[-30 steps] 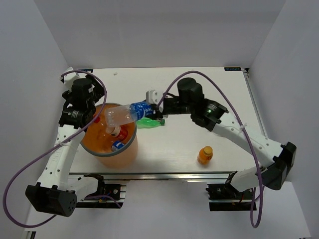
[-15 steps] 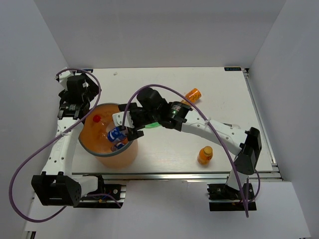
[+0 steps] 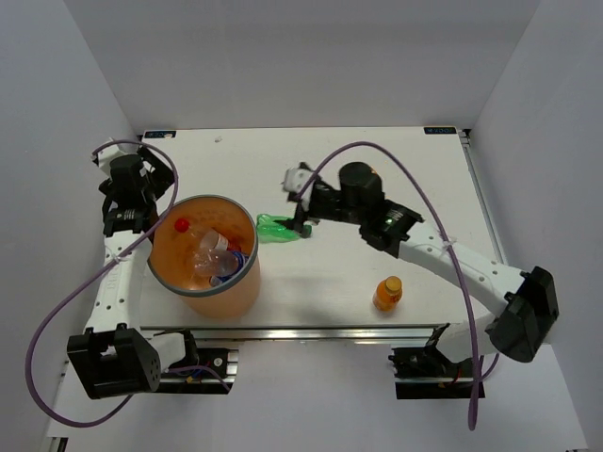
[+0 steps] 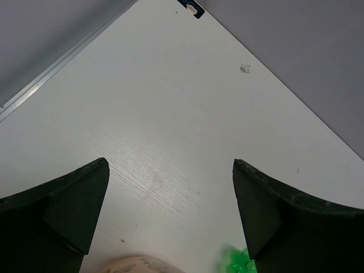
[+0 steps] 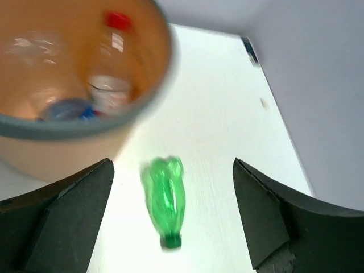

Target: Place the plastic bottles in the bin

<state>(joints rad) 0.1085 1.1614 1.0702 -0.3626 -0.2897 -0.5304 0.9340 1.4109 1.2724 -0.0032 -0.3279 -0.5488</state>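
Note:
The orange bin with a grey rim stands at the front left and holds several plastic bottles, among them one with a red cap and a clear one. A green bottle lies on the table just right of the bin, cap pointing away from it. A squat orange bottle stands at the front right. My right gripper hovers open and empty over the green bottle. My left gripper is open and empty beside the bin's left rim.
White walls close in the table at the left, back and right. A metal rail runs along the table's right edge. Purple cables loop off both arms. A small white scrap lies near the back wall.
My right gripper carried the clear blue-label bottle over the bin, opened and let it drop in, then drew back right over the green bottle. My left arm shifted left, away from the bin.

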